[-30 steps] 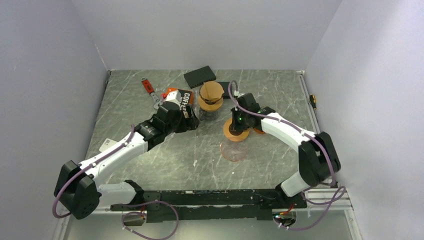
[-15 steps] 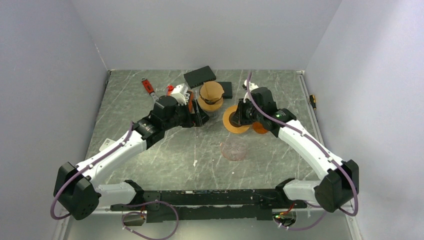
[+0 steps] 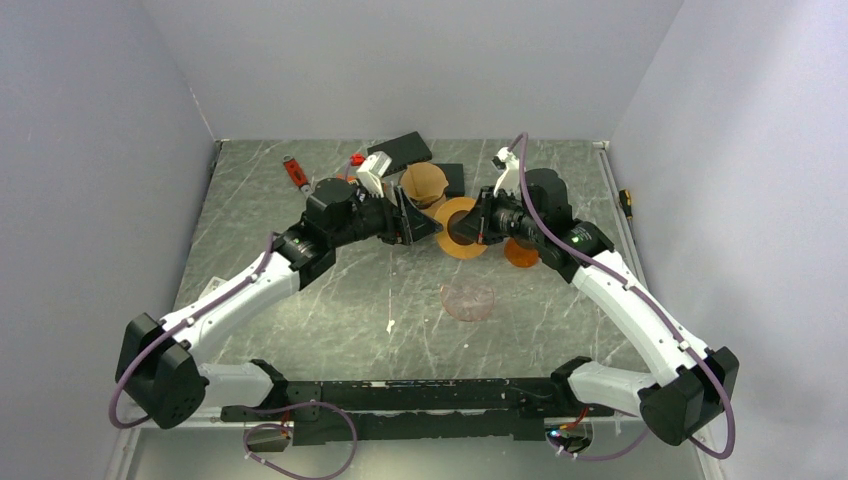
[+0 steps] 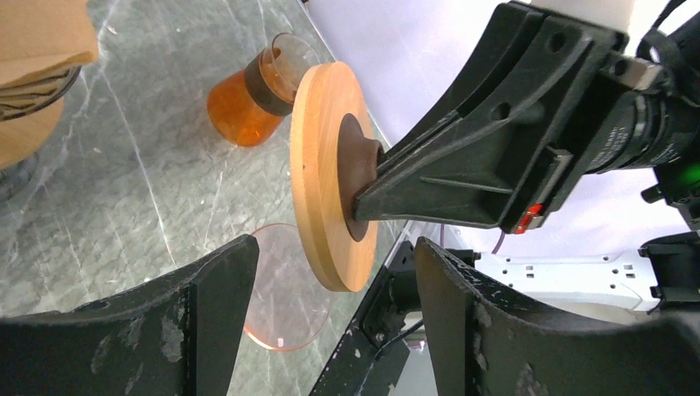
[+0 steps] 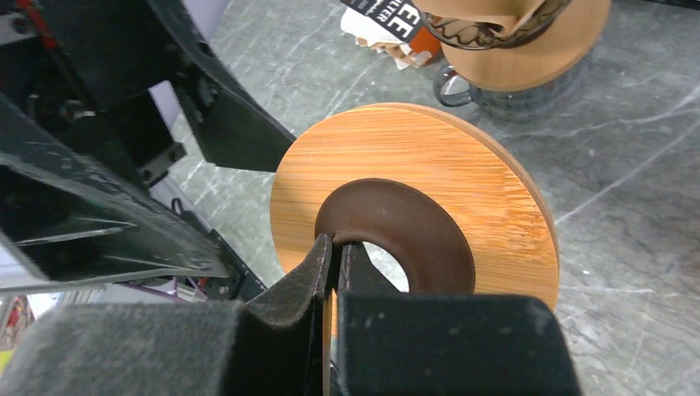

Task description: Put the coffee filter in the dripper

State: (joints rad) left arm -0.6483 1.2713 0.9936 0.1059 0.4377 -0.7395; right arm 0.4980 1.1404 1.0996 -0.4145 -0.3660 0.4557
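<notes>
The dripper (image 3: 461, 229), a bamboo disc with a brown inner ring, hangs tipped on edge above the table. My right gripper (image 3: 478, 226) is shut on its brown rim (image 5: 396, 223); the right gripper's fingertips (image 5: 337, 247) pinch that rim. My left gripper (image 3: 408, 222) is open and empty, facing the disc (image 4: 318, 165) from the left, with its jaws standing either side of the disc's lower edge. Brown paper coffee filters (image 3: 424, 183) sit in a wire holder behind, also showing in the left wrist view (image 4: 41, 33) and the right wrist view (image 5: 487, 10).
An orange glass carafe (image 3: 520, 253) lies right of the dripper. A pink transparent glass (image 3: 468, 300) stands nearer the front. The filter holder rests on a bamboo lid (image 5: 528, 58) over a glass. A black box (image 3: 400, 151) and a red tool (image 3: 293, 172) lie at the back.
My right gripper lifted the dripper higher, carried it back and tipped it on edge. My left gripper moved right and back to face it.
</notes>
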